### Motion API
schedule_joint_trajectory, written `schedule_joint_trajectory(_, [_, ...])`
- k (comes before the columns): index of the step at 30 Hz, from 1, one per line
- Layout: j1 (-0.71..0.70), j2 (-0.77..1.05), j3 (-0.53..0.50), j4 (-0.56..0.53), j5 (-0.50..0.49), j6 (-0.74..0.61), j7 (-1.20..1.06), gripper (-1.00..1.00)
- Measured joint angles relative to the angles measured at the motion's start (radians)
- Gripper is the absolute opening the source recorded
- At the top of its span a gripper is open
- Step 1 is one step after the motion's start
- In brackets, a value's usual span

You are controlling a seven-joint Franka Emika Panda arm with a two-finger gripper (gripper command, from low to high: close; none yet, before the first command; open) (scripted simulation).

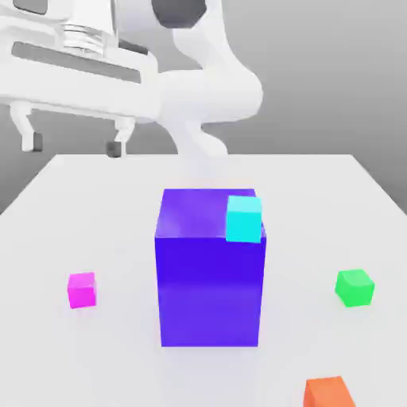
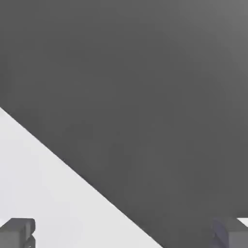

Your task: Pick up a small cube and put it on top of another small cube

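The gripper (image 1: 73, 145) hangs with fingers spread wide and nothing between them, over the table's (image 1: 95, 222) far corner at the exterior view's left. Nearest, an orange cube (image 1: 327, 393) is cut off by the frame edge. Farther back, the small magenta cube (image 1: 82, 289) sits alone on the exterior view's left, a green cube (image 1: 354, 287) on the right, and between them a tall blue-purple block (image 1: 210, 274) carries a cyan cube (image 1: 243, 218).

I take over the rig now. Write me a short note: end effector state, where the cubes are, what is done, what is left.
End effector: open, empty, high above the table's far edge, at the exterior view's left.
Small magenta cube: on the table, at the exterior view's left of the big blue block.
Cyan cube: by the block's top right corner.
Green cube: on the table at the right. Orange cube: near front edge.
Done: nothing grasped.
Left: pick the magenta cube, stack it on another small cube.
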Motion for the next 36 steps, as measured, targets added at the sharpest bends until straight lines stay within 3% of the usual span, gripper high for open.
schedule_joint_trajectory(17, [0.116,0.216,-0.371,-0.171,-0.059,0.169,-0.7,0.0])
schedule_joint_trajectory(26, [0.207,0.356,-0.581,-0.264,-0.016,0.265,-1.125,0.0])
schedule_joint_trajectory(30, [0.24,0.444,-0.631,-0.304,0.119,0.31,-1.388,0.0])
schedule_joint_trajectory(36, [0.028,0.595,-0.318,-0.271,0.575,0.359,-1.757,0.0])
